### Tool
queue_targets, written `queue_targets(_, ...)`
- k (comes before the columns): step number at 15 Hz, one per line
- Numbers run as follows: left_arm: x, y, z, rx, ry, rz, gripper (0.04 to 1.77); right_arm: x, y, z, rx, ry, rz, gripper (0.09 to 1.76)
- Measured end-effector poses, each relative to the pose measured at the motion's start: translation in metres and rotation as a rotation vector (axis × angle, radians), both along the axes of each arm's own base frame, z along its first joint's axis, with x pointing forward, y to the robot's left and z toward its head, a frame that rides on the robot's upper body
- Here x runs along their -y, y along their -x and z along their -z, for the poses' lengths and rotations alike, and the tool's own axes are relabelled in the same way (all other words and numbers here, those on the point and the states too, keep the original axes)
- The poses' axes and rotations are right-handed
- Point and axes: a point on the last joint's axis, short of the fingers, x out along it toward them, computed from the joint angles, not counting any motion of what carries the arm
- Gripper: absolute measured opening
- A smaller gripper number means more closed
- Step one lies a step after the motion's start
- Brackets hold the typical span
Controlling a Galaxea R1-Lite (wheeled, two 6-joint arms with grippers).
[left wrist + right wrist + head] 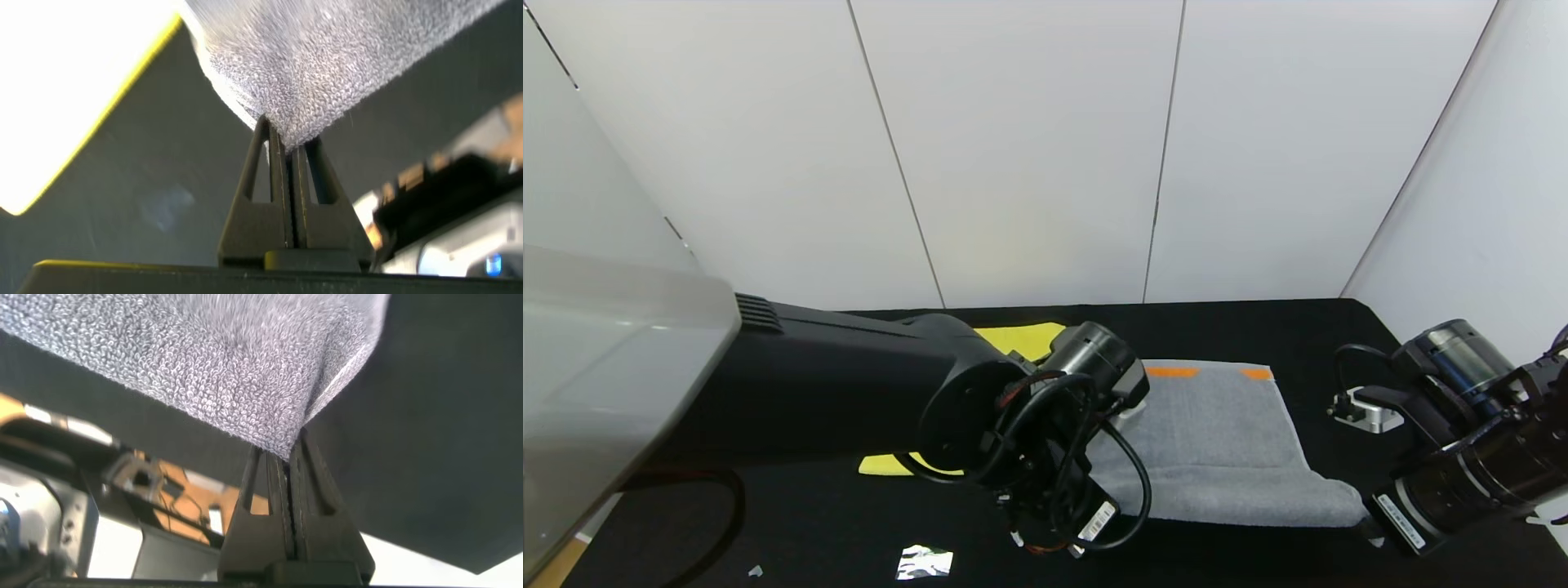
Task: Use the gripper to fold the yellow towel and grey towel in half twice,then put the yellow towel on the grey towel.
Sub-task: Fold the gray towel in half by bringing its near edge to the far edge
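I see both my grippers, left [288, 139] and right [290, 453], pinched tight on the near corners of the grey terry towel [1217, 441], the bright yellow cloth [1017, 337] lying to its left.

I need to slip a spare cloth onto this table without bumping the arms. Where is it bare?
Bare black table lies behind the grey terry towel toward the white wall. The near edge is crowded: left gripper and right gripper each pinch a towel corner, and the yellow microfibre towel lies under the left arm.

Bright, even overhead light; the yellow towel [73, 90] glares white, and both wrist views blur close up.
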Motion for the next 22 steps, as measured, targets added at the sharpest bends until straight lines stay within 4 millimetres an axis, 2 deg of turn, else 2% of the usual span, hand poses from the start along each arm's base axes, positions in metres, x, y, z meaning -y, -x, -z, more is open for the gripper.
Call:
queue_targets(5,0.004,-0.028,-0.008,0.057,0.063,-0.054,0.12,0.0,-0.025,-0.006,0.103,-0.026,0.086,0.13)
queue_targets(11,0.006,-0.058,-0.01,0.093,0.106,-0.116,0.12,-0.003,-0.054,0.011,0.179,-0.041,0.151,0.13)
queue_targets(16,0.011,-0.091,0.003,0.11,0.126,-0.159,0.12,-0.002,-0.078,0.017,0.202,-0.051,0.186,0.13)
queue_targets(22,0.014,-0.12,0.015,0.134,0.145,-0.19,0.15,0.006,-0.103,0.025,0.209,-0.049,0.22,0.13)
